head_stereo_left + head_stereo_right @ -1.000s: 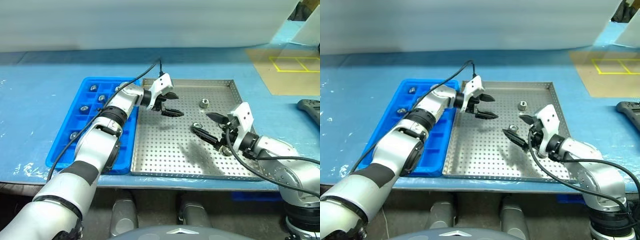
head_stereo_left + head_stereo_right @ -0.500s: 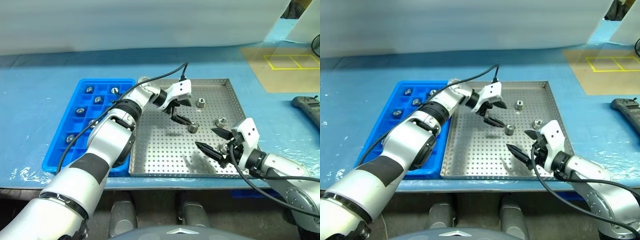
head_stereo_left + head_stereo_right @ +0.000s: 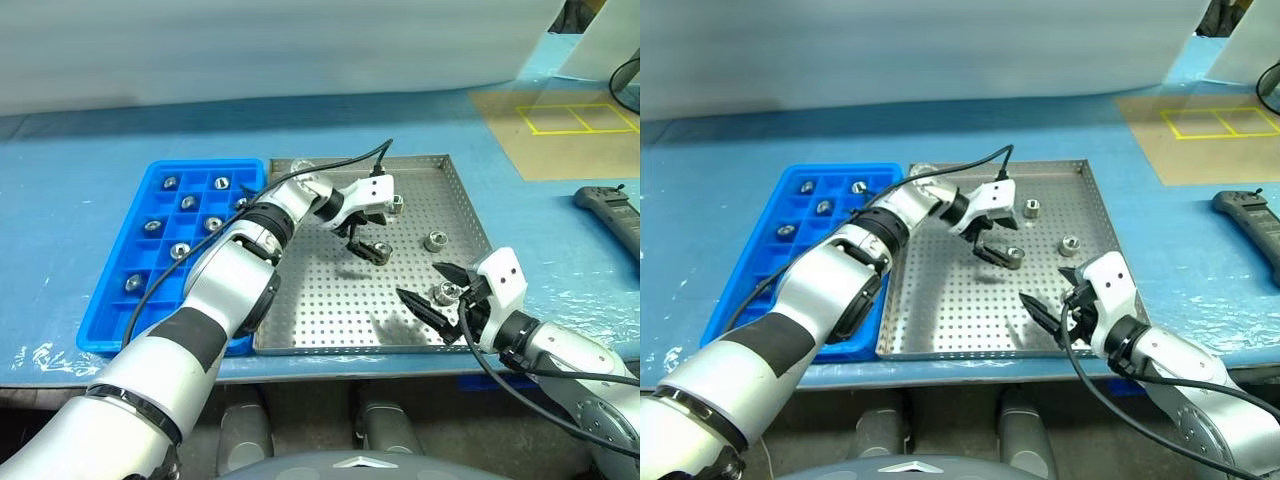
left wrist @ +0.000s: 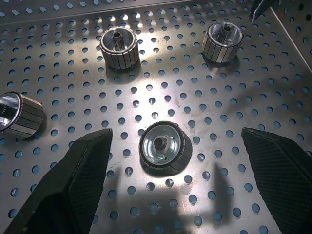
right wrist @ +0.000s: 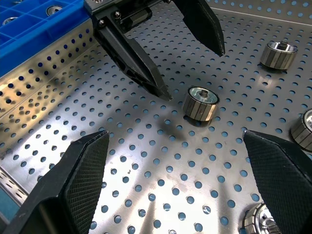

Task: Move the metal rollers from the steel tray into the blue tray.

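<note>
While L gripper [image 4: 168, 161] hovers jaws spread astride one metal roller [image 4: 159, 147] on steel tray [image 3: 330, 320], R gripper [image 3: 432, 290] hangs wide open nearby; blue tray [image 3: 120, 310] holds several.

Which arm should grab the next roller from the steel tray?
Left, probably. Its open claw already straddles a roller on the steel tray, nearer the blue tray. The right claw is open beside another roller, not around it.
</note>
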`<action>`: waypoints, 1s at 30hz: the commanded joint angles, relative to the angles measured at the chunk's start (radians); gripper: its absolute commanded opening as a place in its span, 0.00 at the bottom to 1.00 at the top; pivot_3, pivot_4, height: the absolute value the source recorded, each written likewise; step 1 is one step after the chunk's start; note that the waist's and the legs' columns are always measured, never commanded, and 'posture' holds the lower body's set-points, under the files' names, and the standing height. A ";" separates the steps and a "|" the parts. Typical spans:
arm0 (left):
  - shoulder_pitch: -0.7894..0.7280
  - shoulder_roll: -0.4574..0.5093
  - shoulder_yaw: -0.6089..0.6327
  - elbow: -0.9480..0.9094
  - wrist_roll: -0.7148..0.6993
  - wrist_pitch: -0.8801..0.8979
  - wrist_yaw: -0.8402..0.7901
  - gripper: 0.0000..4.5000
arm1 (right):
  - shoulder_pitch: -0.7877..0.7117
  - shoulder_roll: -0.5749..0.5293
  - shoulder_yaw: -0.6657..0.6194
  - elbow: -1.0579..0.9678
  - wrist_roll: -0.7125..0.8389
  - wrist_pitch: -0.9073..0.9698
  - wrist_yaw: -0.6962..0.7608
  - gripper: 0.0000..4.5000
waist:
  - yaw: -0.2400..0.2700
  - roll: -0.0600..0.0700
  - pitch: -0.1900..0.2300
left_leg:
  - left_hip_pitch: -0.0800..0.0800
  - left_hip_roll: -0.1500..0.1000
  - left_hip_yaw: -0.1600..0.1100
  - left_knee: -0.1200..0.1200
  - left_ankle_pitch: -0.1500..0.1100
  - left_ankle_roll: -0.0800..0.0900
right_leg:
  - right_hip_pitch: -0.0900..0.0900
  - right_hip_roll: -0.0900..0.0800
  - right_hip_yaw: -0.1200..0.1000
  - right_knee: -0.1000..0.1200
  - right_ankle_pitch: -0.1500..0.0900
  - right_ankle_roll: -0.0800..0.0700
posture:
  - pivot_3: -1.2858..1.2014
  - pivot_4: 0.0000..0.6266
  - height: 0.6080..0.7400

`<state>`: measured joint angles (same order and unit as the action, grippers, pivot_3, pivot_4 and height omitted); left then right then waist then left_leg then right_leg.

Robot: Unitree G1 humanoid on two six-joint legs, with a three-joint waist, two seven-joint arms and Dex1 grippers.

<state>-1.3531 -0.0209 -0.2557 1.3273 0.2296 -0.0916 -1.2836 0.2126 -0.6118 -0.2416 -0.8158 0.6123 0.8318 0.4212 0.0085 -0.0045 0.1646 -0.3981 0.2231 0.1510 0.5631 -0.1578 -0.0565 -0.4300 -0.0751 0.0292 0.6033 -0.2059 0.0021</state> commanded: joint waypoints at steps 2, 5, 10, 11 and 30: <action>-0.025 -0.019 -0.014 0.004 0.028 -0.011 0.008 1.00 | 0.021 0.016 -0.035 -0.077 0.012 -0.018 -0.031 1.00 | -0.005 0.000 0.000 | 0.000 0.000 0.000 0.000 0.000 0.000 | 0.000 0.000 0.000 0.000 0.000 0.000 | 0.29 0.24 1.00; -0.023 -0.027 -0.017 0.010 0.039 -0.002 0.010 1.00 | 0.039 0.022 -0.043 -0.093 0.016 -0.016 -0.044 1.00 | -0.017 0.000 0.000 | -0.001 0.000 0.000 0.000 -0.001 0.001 | 0.000 0.000 0.000 -0.001 0.000 0.000 | 0.28 0.24 1.00; -0.025 -0.040 -0.013 0.020 0.050 0.016 0.038 1.00 | 0.054 0.026 -0.047 -0.107 0.022 -0.015 -0.061 1.00 | -0.028 0.000 0.000 | -0.001 0.000 0.000 0.000 -0.001 0.001 | 0.000 0.000 0.000 -0.002 0.000 0.000 | 0.28 0.24 1.00; -0.024 -0.040 -0.017 0.022 0.056 0.018 0.045 1.00 | 0.056 0.027 -0.046 -0.110 0.023 -0.014 -0.064 1.00 | -0.029 0.000 0.000 | -0.001 0.000 0.000 0.000 -0.001 0.001 | 0.000 0.000 0.000 -0.002 0.000 0.000 | 0.28 0.24 1.00; 0.001 -0.038 -0.010 0.034 0.092 0.065 0.139 1.00 | 0.033 0.027 -0.029 -0.102 0.030 -0.013 -0.084 1.00 | -0.046 0.000 0.000 | -0.003 0.000 0.001 0.001 -0.003 0.005 | 0.000 0.000 0.000 -0.005 0.000 0.001 | 0.28 0.24 1.00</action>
<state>-1.3503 -0.0538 -0.2725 1.3673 0.3208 -0.0332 -1.1420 0.2500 -0.5830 -0.2606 -0.8782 0.6297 0.8305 0.3408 -0.0380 -0.0046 0.1646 -0.4013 0.2226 0.1516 0.5639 -0.1606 -0.0519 -0.4300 -0.0754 0.0288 0.5981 -0.2061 0.0026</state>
